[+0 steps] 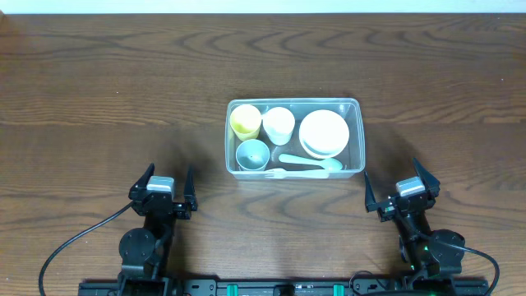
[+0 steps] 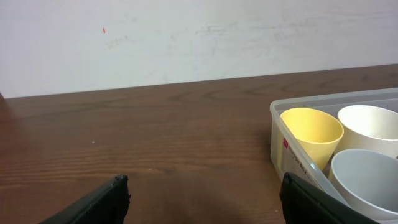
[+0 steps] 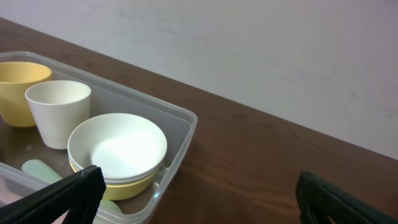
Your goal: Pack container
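The clear rectangular container (image 1: 357,131) sits at the table's middle. It holds a yellow cup (image 1: 245,121), a white cup (image 1: 279,124), a grey-blue cup (image 1: 252,154), stacked white and yellow bowls (image 1: 323,133), a pale green spoon (image 1: 312,162) and a white fork (image 1: 294,173). My left gripper (image 1: 168,191) is open and empty, near the front edge, left of the container. My right gripper (image 1: 402,187) is open and empty, just right of the container's front corner. The container also shows in the left wrist view (image 2: 292,155) and the right wrist view (image 3: 180,140).
The wooden table (image 1: 99,107) stretches on all sides of the container. A pale wall (image 2: 186,37) stands behind the table's far edge. Black cables run from both arm bases at the front.
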